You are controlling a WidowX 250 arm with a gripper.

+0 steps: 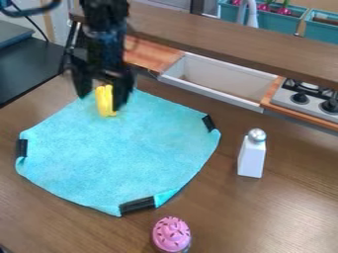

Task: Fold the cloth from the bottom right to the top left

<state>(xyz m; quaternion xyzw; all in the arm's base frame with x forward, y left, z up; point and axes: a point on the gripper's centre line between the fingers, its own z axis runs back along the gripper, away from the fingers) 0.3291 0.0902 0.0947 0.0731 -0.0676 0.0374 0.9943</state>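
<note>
My gripper [102, 101] hangs over the upper-left part of the blue cloth [122, 153], its two fingers apart and pointing down. Between them stands a yellow object [105, 101], with a gap showing on its left side; whether it touches the right finger I cannot tell. The cloth lies mostly flat on the brown table. Black strips mark its left corner, its right corner and its bottom edge, and a small bit beside the bottom strip is turned up. The cloth's top corner is partly hidden behind the gripper.
A white shaker with a silver top [252, 153] stands right of the cloth, and a pink-topped cupcake [172, 234] is below it. Behind are a white sink [218, 81], a stove [307, 101] and a raised brown shelf [231, 42]. A dark surface [33, 66] lies at the left.
</note>
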